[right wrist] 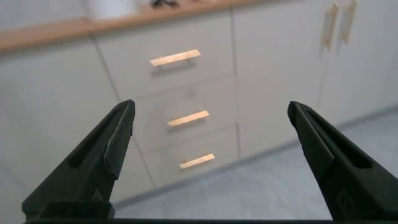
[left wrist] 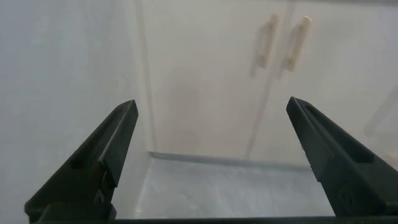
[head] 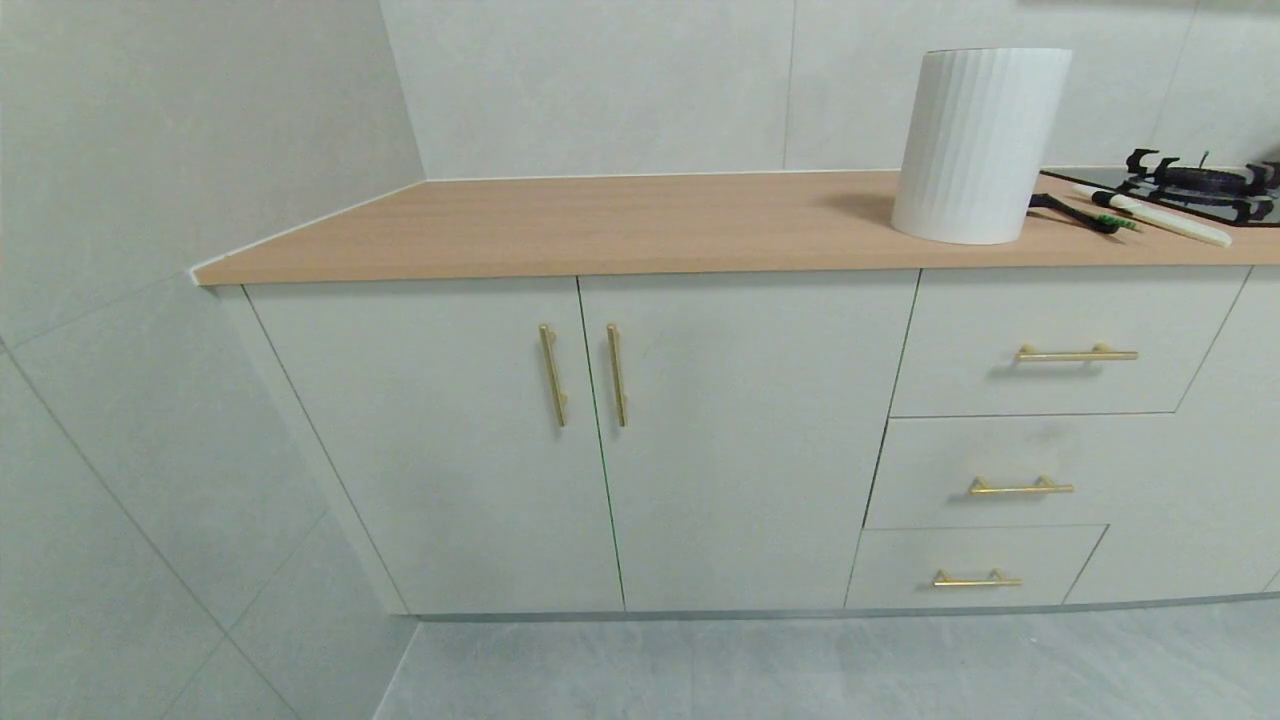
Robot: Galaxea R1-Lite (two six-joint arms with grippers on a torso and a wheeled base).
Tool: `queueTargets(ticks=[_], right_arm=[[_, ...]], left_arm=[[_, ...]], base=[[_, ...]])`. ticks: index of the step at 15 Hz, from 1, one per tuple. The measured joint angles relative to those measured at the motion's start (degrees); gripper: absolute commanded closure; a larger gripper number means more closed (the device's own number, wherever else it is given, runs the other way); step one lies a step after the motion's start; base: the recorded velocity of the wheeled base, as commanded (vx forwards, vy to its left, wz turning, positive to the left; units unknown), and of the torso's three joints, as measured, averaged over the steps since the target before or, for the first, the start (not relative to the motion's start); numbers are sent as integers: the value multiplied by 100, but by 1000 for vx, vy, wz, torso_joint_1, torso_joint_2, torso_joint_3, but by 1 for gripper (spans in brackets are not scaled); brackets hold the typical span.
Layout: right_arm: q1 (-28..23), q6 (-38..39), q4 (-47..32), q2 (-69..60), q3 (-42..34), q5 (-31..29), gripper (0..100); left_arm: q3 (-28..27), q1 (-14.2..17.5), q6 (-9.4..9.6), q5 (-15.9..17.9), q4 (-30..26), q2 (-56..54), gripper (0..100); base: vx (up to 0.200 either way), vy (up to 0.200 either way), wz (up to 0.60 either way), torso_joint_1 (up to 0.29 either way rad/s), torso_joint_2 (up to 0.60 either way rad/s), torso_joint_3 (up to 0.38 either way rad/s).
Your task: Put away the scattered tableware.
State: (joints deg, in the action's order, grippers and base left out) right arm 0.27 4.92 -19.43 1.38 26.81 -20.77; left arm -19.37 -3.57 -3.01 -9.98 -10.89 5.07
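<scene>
A white ribbed holder (head: 978, 145) stands on the wooden countertop (head: 600, 225) at the right. Beside it lie a black-handled utensil (head: 1075, 213) and a white-handled utensil with a green part (head: 1155, 215). The holder's base (right wrist: 112, 7) also appears far off in the right wrist view. My left gripper (left wrist: 211, 112) is open, held low in front of the cabinet doors (left wrist: 273, 81) with nothing between its fingers. My right gripper (right wrist: 211, 115) is open too, facing the drawers (right wrist: 177, 87), nothing held.
A black gas burner (head: 1205, 185) sits at the counter's far right. Two cabinet doors with gold handles (head: 585, 375) are shut, as are three drawers (head: 1040, 420) to their right. A tiled wall (head: 150, 300) closes the left side. Grey floor (head: 800, 665) lies below.
</scene>
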Motion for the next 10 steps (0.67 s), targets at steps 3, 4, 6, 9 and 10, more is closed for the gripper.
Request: queueTargets(ticks=[3,4,6,9,10], right_arm=[[-45,16,37,-111,-283,-5,0],[-49,22,115,-127,-510,13,0],[-54,27,833,-140,-1104,228,0],[-54,-102,2403,-145,-2287,1139,0],[-54,-132,2269,-148,-2483,1378,0]], left_arm=[[584,278,363,241,229,-354,0],[887,313,423,241,451,-413,0],[1493,336,544,301,1122,-480,0],[1880,346,561,947,1124,-502,0],[1908,346,569,1036,1079,-505,0]], base=[[0,0,0,0,0,0],[0,0,0,0,0,0],[0,0,0,0,0,0],[0,0,0,0,0,0],[0,0,0,0,0,0]])
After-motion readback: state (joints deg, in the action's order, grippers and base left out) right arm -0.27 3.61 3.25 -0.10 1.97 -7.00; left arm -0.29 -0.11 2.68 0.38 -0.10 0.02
